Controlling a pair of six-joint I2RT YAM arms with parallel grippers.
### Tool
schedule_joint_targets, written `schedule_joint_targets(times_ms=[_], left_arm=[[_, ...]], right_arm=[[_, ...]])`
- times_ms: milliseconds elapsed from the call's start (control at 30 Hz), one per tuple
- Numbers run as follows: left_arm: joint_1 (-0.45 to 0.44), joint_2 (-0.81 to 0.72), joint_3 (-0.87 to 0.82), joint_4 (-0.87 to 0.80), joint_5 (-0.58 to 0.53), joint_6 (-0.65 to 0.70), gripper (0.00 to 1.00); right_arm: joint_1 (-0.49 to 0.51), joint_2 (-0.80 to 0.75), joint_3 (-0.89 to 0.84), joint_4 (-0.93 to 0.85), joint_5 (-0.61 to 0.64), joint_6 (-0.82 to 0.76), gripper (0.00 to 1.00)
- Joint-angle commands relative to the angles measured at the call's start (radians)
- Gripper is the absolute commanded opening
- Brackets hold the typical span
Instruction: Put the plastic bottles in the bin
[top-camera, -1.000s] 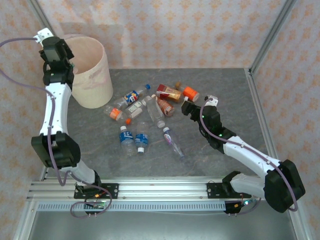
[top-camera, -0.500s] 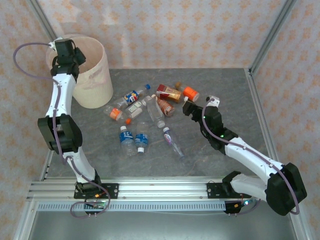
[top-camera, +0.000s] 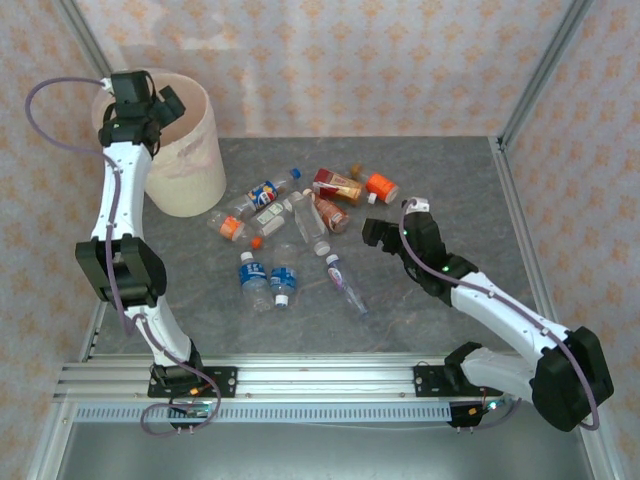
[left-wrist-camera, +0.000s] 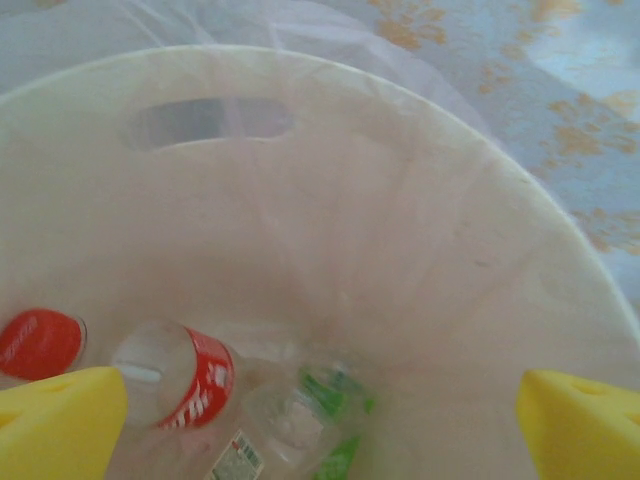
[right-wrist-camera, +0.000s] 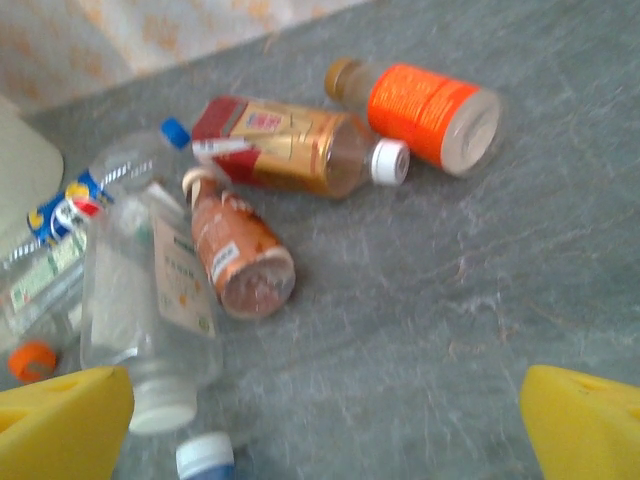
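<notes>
Moved: left fingers (left-wrist-camera: 60, 420) now above the bin (left-wrist-camera: 420, 210), spread wide.
Right fingers (right-wrist-camera: 60, 415): wide.
Bin: red-label bottle (left-wrist-camera: 195, 375), green-label bottle (left-wrist-camera: 330, 400).

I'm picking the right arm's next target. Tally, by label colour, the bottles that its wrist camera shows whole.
orange-labelled clear plastic bottle: 1
red-and-gold-labelled plastic bottle with a white cap: 1
brown-orange-labelled small plastic bottle: 1
white-labelled clear plastic bottle: 1
Total: 4
</notes>
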Motion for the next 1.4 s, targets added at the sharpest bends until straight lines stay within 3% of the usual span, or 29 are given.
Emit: schedule_joint_targets(times_ms=[0, 333, 567, 667, 800, 1100, 1367], left_arm=[[-0.05, -0.11, -0.009, 0.002, 0.051, 0.027, 1.0], [-0.29, -0.403, -0.337, 0.228, 0.146, 0.016, 1.0], [-0.445, -0.546, -0.599, 0.339, 0.241, -0.099, 1.0], [-0.495, -0.587, -0.685, 0.335, 0.23, -0.149, 1.0], [-0.517, -0.666, -0.821, 0.34, 0.201, -0.223, 1.0], [-0.516, -0.857, -0.982, 0.209, 0.034, -0.251, 1.0], [-0.516, -0.859, -1.011, 0.203, -0.014, -0.26, 1.0]], right_arm=[[0.0, 0.017, 0.052, -0.182, -0.109, -0.056, 0.99], [0.118, 0.086, 0.058, -0.254, -0.189, -0.043, 1.0], [0.187, 0.123, 0.029, -0.233, -0.223, -0.033, 1.0], [0.209, 0.161, 0.03, -0.228, -0.234, -0.046, 1.0], [0.238, 0.195, 0.043, -0.273, -0.21, -0.061, 1.0], [0.345, 0.263, 0.031, -0.396, -0.104, -0.004, 0.95], [0.356, 0.337, 0.01, -0.342, -0.019, 0.035, 0.87]])
